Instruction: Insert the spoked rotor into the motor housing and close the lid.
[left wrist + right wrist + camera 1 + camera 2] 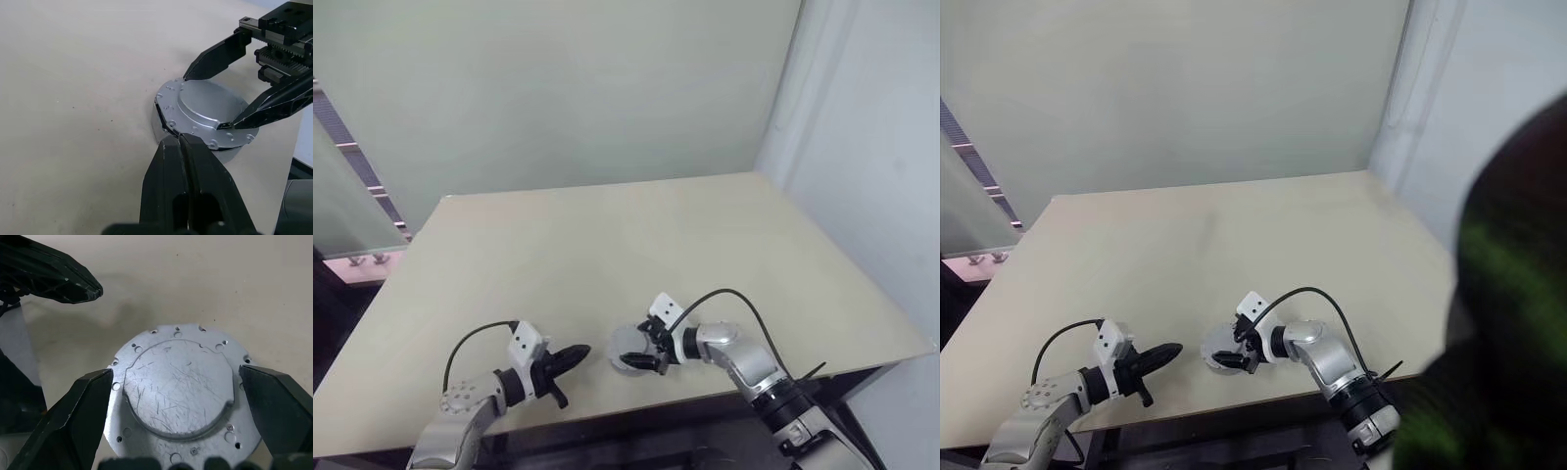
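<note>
A round silver lid (178, 387) with a raised centre and small holes around its flange lies flat on the motor housing, near the table's front edge. Of the housing, a dark rim and a grey wall (227, 155) show under the lid. The spoked rotor is hidden. My right gripper (641, 351) is open, one finger on each side of the lid, tips at its flange. My left gripper (582, 351) is shut and holds nothing. Its tip (178, 139) points at the lid's edge from the left, close to it.
The beige table (607, 245) spreads wide behind the lid, up to a pale wall. The table's front edge (607, 411) runs just below both grippers. Black cables loop over each wrist.
</note>
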Controlling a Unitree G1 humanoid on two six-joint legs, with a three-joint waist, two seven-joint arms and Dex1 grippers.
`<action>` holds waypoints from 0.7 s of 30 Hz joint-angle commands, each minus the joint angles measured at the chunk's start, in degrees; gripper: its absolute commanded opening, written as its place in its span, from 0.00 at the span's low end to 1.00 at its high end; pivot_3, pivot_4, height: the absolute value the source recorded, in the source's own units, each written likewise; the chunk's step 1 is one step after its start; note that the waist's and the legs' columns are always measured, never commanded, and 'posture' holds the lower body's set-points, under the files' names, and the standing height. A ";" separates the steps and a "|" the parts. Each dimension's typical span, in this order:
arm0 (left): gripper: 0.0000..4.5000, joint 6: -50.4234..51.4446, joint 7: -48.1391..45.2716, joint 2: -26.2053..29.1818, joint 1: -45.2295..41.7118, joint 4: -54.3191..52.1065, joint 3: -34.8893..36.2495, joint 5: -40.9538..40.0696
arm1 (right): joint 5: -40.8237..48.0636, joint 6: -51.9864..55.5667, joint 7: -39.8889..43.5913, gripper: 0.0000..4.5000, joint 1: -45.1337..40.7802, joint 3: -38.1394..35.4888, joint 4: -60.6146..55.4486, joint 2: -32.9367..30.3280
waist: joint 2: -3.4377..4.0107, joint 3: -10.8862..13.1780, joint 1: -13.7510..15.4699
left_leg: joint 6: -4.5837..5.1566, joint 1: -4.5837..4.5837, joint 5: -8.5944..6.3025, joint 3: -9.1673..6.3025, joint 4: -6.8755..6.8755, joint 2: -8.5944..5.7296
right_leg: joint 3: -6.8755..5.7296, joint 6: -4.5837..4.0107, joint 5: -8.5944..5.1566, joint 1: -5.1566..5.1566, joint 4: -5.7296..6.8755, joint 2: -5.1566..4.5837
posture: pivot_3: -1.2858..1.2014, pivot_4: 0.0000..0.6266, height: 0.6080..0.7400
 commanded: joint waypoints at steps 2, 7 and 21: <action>0.00 -0.18 -0.07 1.04 -0.38 -3.02 0.93 -0.43 | -1.23 -1.66 -0.99 1.00 -0.55 0.40 0.38 0.84 | 0.00 0.00 0.00 | 0.00 0.00 0.00 0.00 0.00 0.00 | 0.00 0.00 0.00 0.00 0.00 0.00 | 0.52 0.00 1.00; 0.00 0.00 -0.11 1.26 -0.42 -3.19 0.92 -0.41 | -2.68 -2.69 -2.50 0.80 -0.50 0.60 0.82 0.98 | 0.00 0.00 0.01 | 0.00 0.00 0.00 0.00 0.00 0.00 | 0.01 0.00 0.00 0.00 0.00 0.00 | 0.52 0.00 1.00; 0.00 0.02 -0.21 1.02 -0.81 -2.76 0.46 -0.33 | -1.16 0.88 -6.50 0.72 1.79 -1.89 -5.35 3.79 | 0.00 0.00 0.01 | 0.00 0.01 0.00 -0.01 0.01 0.00 | 0.00 0.00 0.00 0.01 0.01 0.00 | 0.52 0.00 1.00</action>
